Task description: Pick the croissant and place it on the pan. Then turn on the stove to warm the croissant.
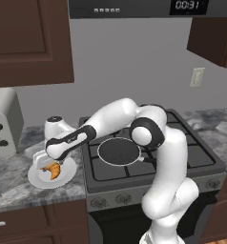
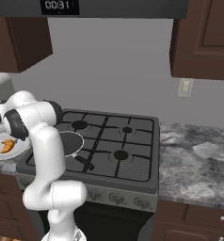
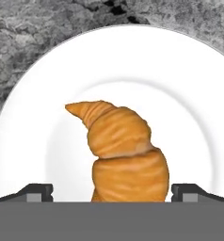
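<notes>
The croissant point(image 1: 52, 170) point(image 2: 7, 146) point(image 3: 125, 150), small and golden-orange, lies on a round white plate point(image 1: 39, 180) point(image 3: 180, 84) on the counter left of the stove point(image 1: 182, 157) point(image 2: 132, 150). My gripper point(image 1: 45, 165) point(image 3: 112, 193) hangs right over it, open. In the hand view one dark fingertip point(image 3: 36, 192) shows on each side of the croissant's near end, and I cannot tell whether they touch it. The black pan point(image 1: 118, 151) point(image 2: 70, 141) sits on the stove's front left burner, partly behind my arm in the right base view.
A white toaster point(image 1: 3, 124) stands on the grey stone counter point(image 1: 10, 186) left of the plate. Round knobs point(image 1: 122, 199) point(image 2: 142, 203) line the stove's front panel. More counter point(image 2: 198, 160) runs right of the stove, with dark cabinets above.
</notes>
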### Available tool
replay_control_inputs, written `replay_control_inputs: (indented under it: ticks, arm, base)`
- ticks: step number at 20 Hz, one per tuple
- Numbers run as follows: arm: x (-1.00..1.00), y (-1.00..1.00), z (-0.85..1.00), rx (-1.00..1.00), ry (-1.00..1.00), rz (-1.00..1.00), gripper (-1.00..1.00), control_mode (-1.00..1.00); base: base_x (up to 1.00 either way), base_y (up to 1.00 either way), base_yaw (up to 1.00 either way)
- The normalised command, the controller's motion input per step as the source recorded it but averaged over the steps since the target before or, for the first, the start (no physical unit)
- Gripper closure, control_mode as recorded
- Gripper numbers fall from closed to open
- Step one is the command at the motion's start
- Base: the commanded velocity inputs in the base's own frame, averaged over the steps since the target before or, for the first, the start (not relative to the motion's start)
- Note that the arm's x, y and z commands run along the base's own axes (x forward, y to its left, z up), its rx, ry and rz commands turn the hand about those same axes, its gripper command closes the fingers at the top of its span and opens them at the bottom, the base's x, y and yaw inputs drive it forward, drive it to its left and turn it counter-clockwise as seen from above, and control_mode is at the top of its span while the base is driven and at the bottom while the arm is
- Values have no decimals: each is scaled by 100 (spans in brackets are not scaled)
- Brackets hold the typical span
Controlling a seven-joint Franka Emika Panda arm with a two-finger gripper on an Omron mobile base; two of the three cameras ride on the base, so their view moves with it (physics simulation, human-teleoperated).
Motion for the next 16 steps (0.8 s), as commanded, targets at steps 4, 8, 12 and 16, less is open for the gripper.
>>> replay_control_inputs:
  ticks: [4, 8, 12, 16]
  arm:
    - [28, 0, -15, 0, 0, 0, -100, -100]
    - [48, 0, -14, -2, 0, 0, -100, -100]
    - [19, 9, -33, -1, 2, 0, -100, -100]
    - [0, 52, -66, 0, 10, 0, -100, -100]
  base:
    - [0, 0, 0]
    - [0, 0, 0]
    - [0, 0, 0]
    - [0, 0, 0]
